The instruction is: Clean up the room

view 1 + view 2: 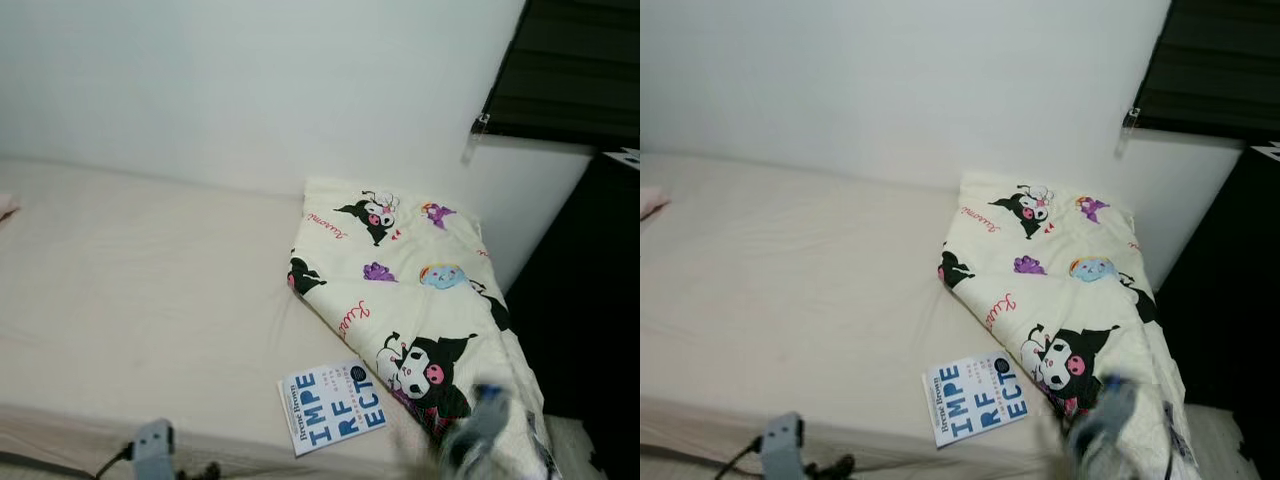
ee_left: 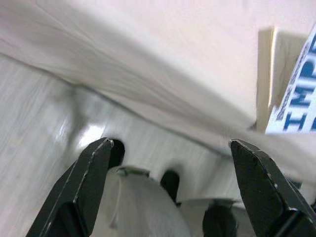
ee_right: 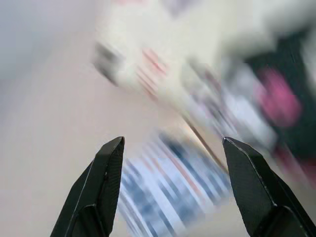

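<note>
I see the book [image 1: 331, 409] lying flat at the bed's [image 1: 140, 300] front edge, touching the folded cartoon blanket [image 1: 410, 300] at its 2 o'clock. My right tool [image 3: 170, 190], fingers spread wide and empty, aims at the book, blurred. My left tool [image 2: 173, 192], also spread, hangs low at 8 o'clock, over the floor [image 2: 34, 133].

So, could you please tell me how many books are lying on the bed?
1: a white paperback book with blue lettering lies near the cream bed's front edge, beside the folded cartoon-print blanket. Others could be hidden under the blanket.
</note>
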Robot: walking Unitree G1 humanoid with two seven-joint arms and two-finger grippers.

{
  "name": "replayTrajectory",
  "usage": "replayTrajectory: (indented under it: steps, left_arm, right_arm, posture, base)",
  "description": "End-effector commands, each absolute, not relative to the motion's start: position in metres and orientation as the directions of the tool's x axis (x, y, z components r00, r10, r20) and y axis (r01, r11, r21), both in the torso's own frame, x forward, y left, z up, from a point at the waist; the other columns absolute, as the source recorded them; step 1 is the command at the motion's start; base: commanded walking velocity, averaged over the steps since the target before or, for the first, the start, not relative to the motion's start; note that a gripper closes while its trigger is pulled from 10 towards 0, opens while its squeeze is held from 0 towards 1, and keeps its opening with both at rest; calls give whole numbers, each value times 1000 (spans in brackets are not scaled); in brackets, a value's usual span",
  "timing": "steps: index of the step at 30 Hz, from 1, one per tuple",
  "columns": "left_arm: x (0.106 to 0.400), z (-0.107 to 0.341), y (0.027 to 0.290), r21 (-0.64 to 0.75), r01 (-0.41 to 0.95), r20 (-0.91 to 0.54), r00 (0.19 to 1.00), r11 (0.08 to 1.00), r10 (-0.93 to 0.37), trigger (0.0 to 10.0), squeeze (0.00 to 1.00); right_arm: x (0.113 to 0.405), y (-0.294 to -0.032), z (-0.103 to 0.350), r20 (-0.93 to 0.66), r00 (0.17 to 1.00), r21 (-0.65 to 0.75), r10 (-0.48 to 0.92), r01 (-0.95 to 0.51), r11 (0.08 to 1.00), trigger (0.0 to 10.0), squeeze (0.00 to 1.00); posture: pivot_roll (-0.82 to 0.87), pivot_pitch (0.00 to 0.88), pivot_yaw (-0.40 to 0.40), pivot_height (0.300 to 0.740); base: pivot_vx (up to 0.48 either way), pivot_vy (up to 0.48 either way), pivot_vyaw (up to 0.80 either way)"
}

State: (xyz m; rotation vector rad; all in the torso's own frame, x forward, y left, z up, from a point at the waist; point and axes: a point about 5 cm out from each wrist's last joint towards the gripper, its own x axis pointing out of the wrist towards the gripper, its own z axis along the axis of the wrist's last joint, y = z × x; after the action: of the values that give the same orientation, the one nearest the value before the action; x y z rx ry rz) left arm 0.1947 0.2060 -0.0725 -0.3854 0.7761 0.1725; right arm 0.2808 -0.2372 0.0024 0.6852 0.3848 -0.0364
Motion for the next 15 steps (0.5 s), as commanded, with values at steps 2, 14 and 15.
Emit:
replayTrajectory:
  steps: [2,14,15]
  left_arm:
    - [199,-69,210,-289,-321,-691,722,902,36,10000,0]
    - [245,-33,224,-381,-287,-502,863,879,64,10000,0]
    - [247,-32,223,-378,-274,-494,868,884,58,10000,0]
  right_arm:
    - [270,-230,-12,-434,895,647,101,232,726,10000,0]
    - [302,-222,13,-411,907,648,87,223,728,10000,0]
    - [302,-216,12,-392,914,656,107,196,729,10000,0]
  posture:
    - [17,0,-89,660]
    - [37,0,-95,620]
    - [41,0,-92,615]
  base:
    - [0,0,0]
    - [0,0,0]
    - [0,0,0]
